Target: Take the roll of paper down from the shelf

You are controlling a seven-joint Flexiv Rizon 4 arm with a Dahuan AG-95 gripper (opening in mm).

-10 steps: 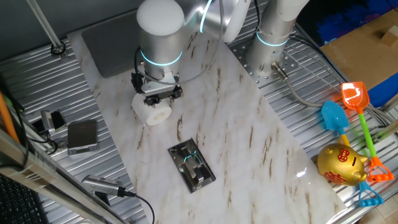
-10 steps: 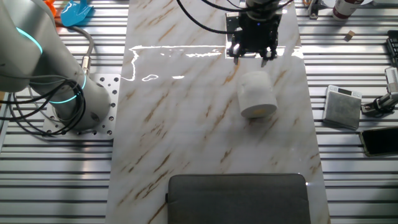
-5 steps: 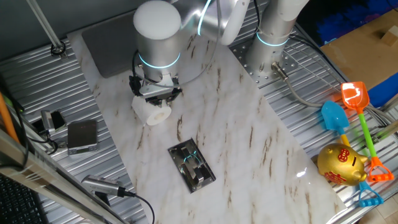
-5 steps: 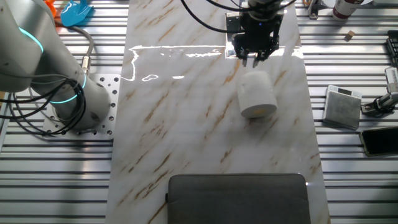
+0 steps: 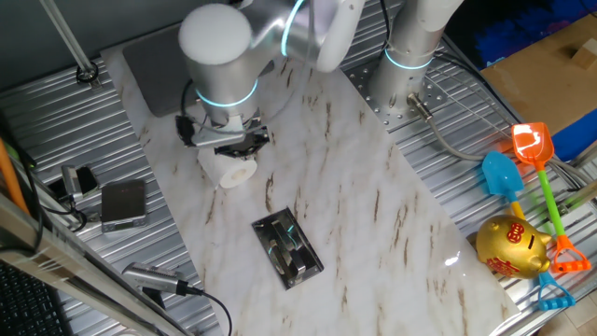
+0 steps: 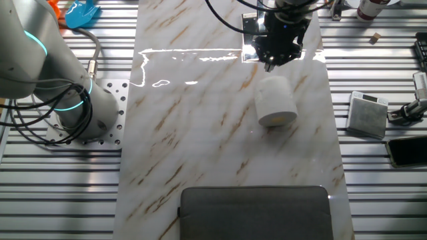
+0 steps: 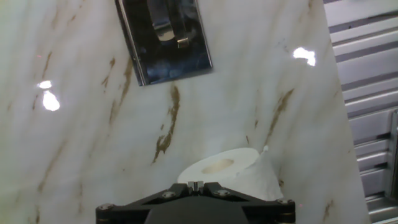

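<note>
The roll of paper (image 5: 233, 168) lies on its side on the marble table, apart from the shelf (image 5: 287, 247), a flat black holder with a shiny rim lying nearer the front. My gripper (image 5: 235, 147) hovers just above the roll's far side with its fingers pressed together and nothing between them. In the other fixed view the gripper (image 6: 273, 63) is right behind the roll (image 6: 275, 103), and the shelf (image 6: 248, 23) is mostly hidden by the hand. In the hand view the shut gripper (image 7: 196, 184) sits at the bottom, the roll (image 7: 227, 171) just beyond it, the shelf (image 7: 165, 40) at the top.
A large grey pad (image 5: 163, 65) lies at the table's far corner. A small grey box (image 5: 123, 203) with a cable sits on the slatted metal to the left. Plastic toy shovels (image 5: 532, 149) and a gold piggy bank (image 5: 511, 247) lie to the right.
The fingers have gone from open to shut with nothing in them. The arm's upper part has swung left. The roll has not moved.
</note>
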